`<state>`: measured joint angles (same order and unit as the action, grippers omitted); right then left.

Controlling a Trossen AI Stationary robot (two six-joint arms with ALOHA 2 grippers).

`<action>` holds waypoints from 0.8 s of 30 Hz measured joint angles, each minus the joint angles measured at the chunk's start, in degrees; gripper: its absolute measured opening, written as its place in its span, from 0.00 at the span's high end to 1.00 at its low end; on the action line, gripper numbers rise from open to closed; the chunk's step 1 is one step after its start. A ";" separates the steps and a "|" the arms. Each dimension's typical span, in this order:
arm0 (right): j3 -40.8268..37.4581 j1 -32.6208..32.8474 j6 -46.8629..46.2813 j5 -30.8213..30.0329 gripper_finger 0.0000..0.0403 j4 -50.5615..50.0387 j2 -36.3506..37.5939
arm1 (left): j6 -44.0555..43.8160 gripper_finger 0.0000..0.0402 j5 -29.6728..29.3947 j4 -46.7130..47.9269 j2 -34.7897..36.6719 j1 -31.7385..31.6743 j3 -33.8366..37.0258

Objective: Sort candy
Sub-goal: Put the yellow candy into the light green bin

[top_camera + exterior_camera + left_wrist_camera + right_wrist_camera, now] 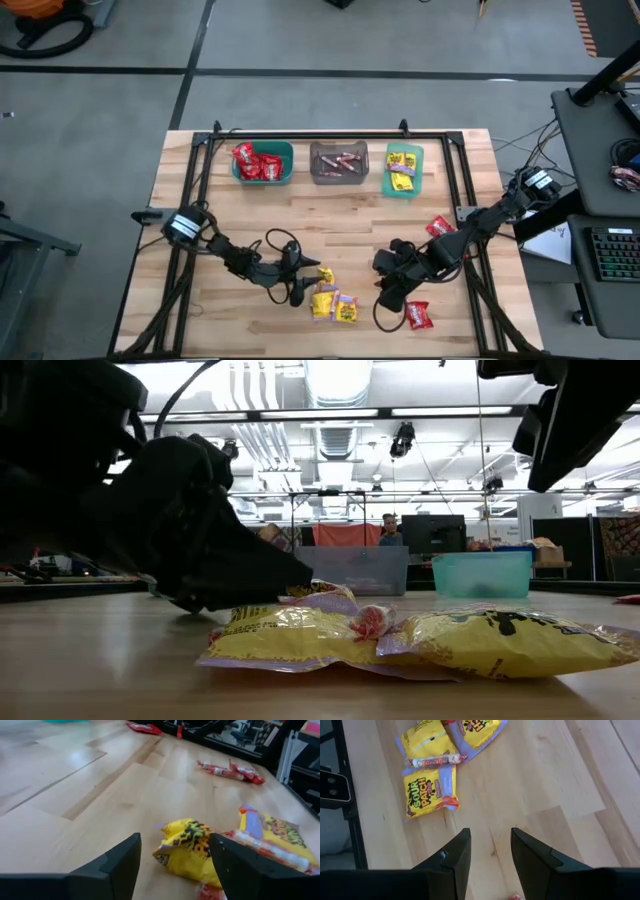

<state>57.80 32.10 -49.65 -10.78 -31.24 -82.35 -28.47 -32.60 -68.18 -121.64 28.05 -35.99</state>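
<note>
Candy (330, 300) lies flat, pinkish stick (432, 761) crosswise; left gripper (172, 865) jaws wide, right gripper (490, 850) jaws apart, empty.

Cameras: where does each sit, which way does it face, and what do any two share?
High: overhead, straight down; both arms, three bins.
Low: tabletop height, across the yellow packets toward the room; dark arm parts.
Left wrist: past the open left gripper at a yellow packet.
Right wrist: down past the open right gripper at the table.
Shared: all four show the yellow packets.
</note>
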 joint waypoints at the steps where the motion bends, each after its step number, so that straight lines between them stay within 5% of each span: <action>1: 0.00 0.00 0.20 -0.31 0.68 0.00 -0.02 | -0.21 0.47 0.00 -0.28 -0.10 -0.04 0.00; 10: -0.04 -0.04 1.77 -2.85 0.68 0.15 -0.02 | 1.82 0.62 0.03 0.26 -0.55 0.00 -0.76; 24: -0.04 0.00 3.19 -4.63 0.68 0.25 -0.02 | 2.18 0.99 -1.01 0.51 -0.36 -0.04 -0.24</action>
<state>57.76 32.10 -46.46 -15.41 -30.99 -82.37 -26.28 -33.61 -67.67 -122.00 28.01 -36.23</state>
